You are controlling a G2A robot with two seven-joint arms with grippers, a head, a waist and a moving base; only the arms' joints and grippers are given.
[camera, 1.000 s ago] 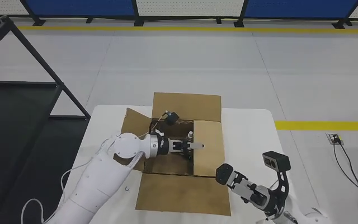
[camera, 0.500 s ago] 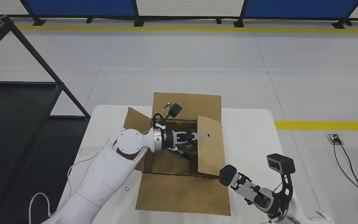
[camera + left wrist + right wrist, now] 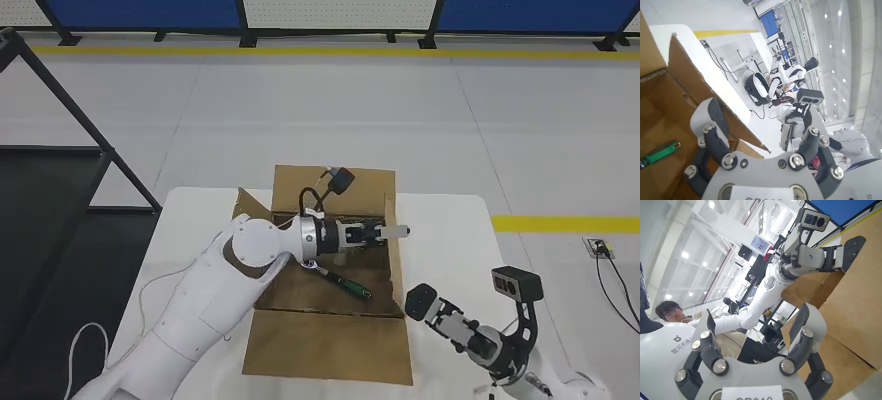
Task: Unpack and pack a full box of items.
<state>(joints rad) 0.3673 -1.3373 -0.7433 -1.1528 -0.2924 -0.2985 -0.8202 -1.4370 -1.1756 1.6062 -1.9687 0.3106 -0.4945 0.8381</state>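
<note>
Standing open on the white tabletop point(image 3: 445, 225), the box point(image 3: 330, 350) has its flaps spread, except the right flap point(image 3: 396, 272), which stands upright. The left tool point(image 3: 392, 232) is at that flap's upper edge, its fingers point(image 3: 715, 117) wide apart and holding nothing. In its wrist view the flap's edge runs between them. Below the left tool and nearer the robot, a green-handled item point(image 3: 348, 287) lies on the box floor. Across the flap from the left tool, outside the box and lower, the right tool point(image 3: 421, 299) is by the box's front right corner, likewise spread wide and empty.
</note>
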